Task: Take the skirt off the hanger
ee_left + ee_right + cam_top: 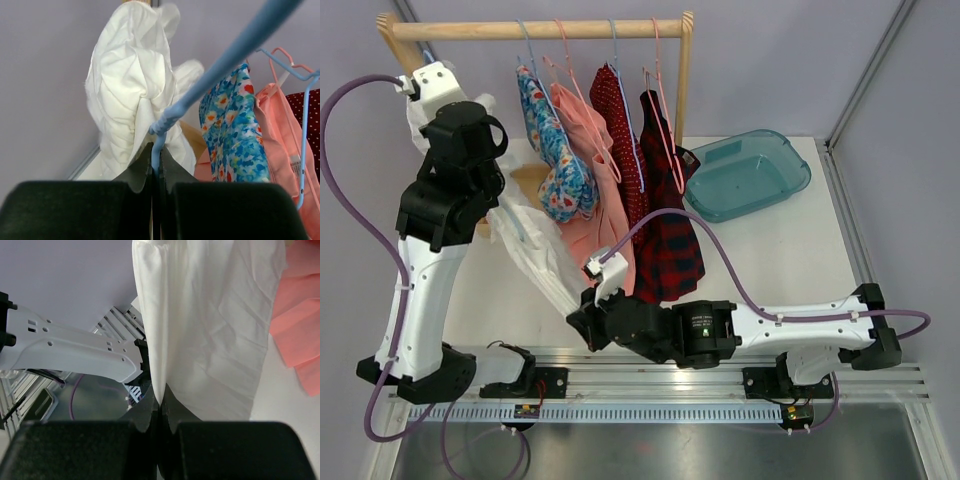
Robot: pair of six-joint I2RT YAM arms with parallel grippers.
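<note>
- While the left gripper (pixel 156 150) sits high in the upper left of the overhead view, its fingers are clenched on the thin wire of a blue hanger (pixel 225 65). The hanger's thicker bar runs diagonally out of the upper right of the left wrist view.
- Whether that hanger's hook rests on the wooden rail (pixel 540 30) cannot be told.
- The white skirt (pixel 130 90) hangs bunched on the blue hanger against the grey wall. Overhead, it stretches as a pale band from the upper left down toward the lower centre.
- The right gripper (pixel 159 401) is pinched tight on the skirt's lower edge, and the cloth fans upward from between its fingertips.
- Overhead, this grip lies at lower centre, just above the metal mounting rail (pixel 650 378) along the bottom edge.
- Just to the right of the skirt hangs a floral garment (pixel 555 160). Whether the two touch cannot be told.
- Further right on the rail come a pink garment (pixel 590 150), a red dotted garment (pixel 620 130) and a dark plaid garment (pixel 670 240), packed closely together.
- The pink garment's hem hangs near the right gripper's wrist.
- Bare table (pixel 790 250) shows to the right of the plaid garment, around the teal tub, but ends short of the frame's right edge.
- A teal tub (pixel 745 175) sits at the upper right, well apart from both grippers.
</note>
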